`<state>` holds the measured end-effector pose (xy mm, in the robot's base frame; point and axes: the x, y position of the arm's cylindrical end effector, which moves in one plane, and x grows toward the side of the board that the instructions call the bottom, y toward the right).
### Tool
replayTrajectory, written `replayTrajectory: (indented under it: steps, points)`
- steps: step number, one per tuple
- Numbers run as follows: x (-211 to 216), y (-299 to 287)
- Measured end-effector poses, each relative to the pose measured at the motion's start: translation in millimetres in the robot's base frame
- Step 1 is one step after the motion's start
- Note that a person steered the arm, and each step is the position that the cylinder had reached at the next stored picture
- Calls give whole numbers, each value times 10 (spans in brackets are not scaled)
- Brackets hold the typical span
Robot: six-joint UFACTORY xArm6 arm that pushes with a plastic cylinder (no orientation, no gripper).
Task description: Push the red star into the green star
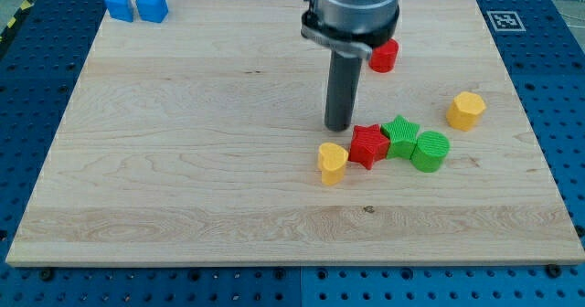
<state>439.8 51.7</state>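
Note:
The red star (367, 145) lies on the wooden board (183, 161) right of centre, touching the green star (400, 135) on its right. My tip (339, 126) stands just up and left of the red star, very close to it or touching its upper left edge. A green round block (430, 151) sits against the green star's lower right. A yellow heart-like block (332, 163) lies just left of and below the red star.
A red block (384, 57) sits partly behind the arm near the view's top. A yellow hexagonal block (465, 111) lies at the right. Two blue blocks (118, 4) (151, 5) sit at the top left corner.

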Motion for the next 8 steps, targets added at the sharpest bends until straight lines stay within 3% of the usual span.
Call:
replayTrajectory:
  steps: [1,3,5,7,8]
  points:
    - [-252,-5]
    - [-151,-367]
    - [187,-858]
    - [1188,-862]
    - [1332,-818]
